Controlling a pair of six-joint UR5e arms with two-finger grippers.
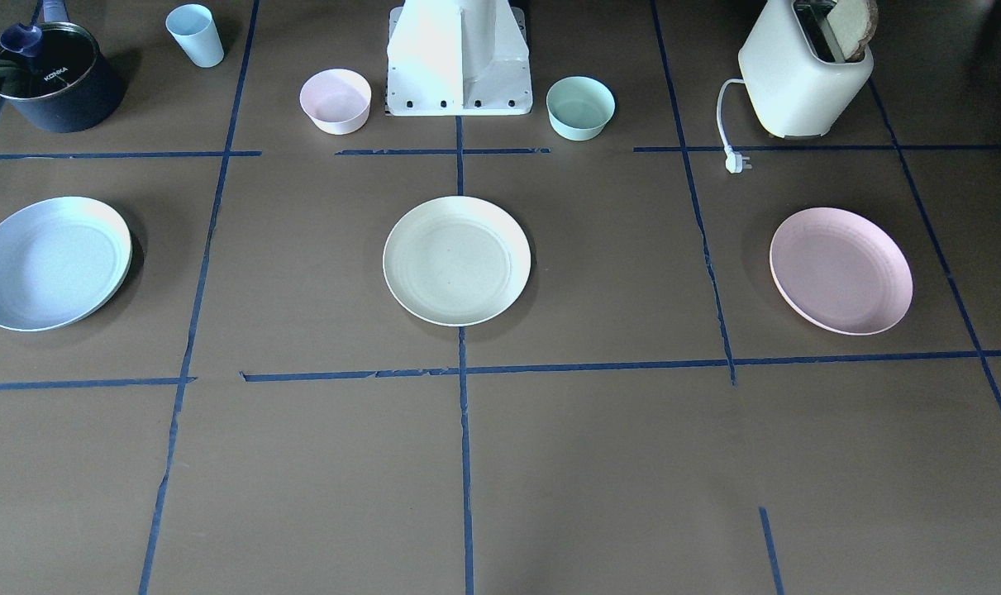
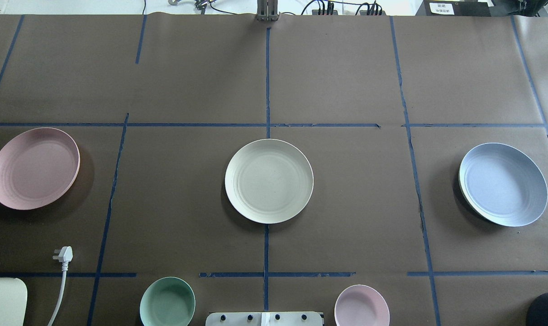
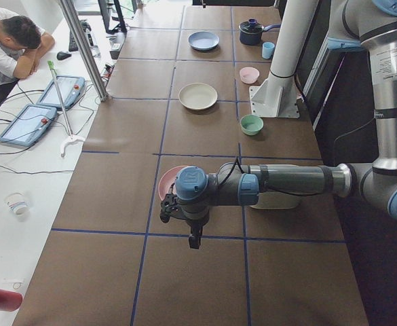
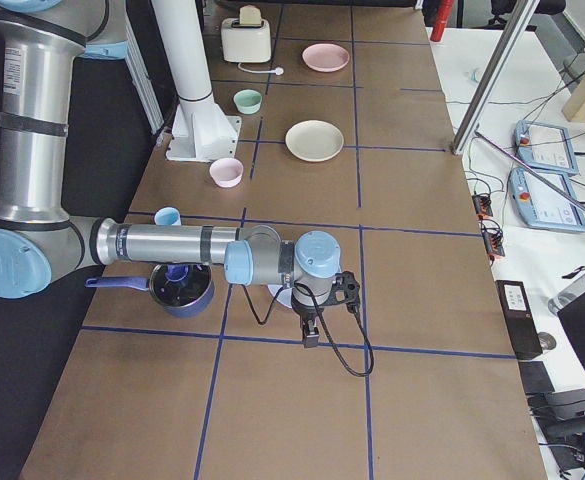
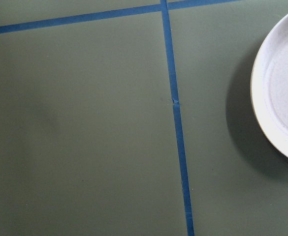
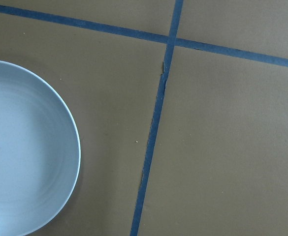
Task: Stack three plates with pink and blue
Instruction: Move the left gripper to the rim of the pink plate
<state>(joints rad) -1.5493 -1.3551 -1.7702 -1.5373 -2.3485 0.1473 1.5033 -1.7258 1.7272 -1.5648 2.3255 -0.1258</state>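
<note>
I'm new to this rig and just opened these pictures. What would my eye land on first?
Three plates lie apart in a row across the brown table: the pink plate on the robot's left, the cream plate in the centre, the blue plate on its right. In the side views, the left arm and right arm each stretch out level above the table near the end plates.

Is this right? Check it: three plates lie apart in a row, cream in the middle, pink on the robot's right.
No. The pink plate lies on the robot's left, as the overhead exterior view shows; the blue plate is on the right. The cream plate is in the middle.
</note>
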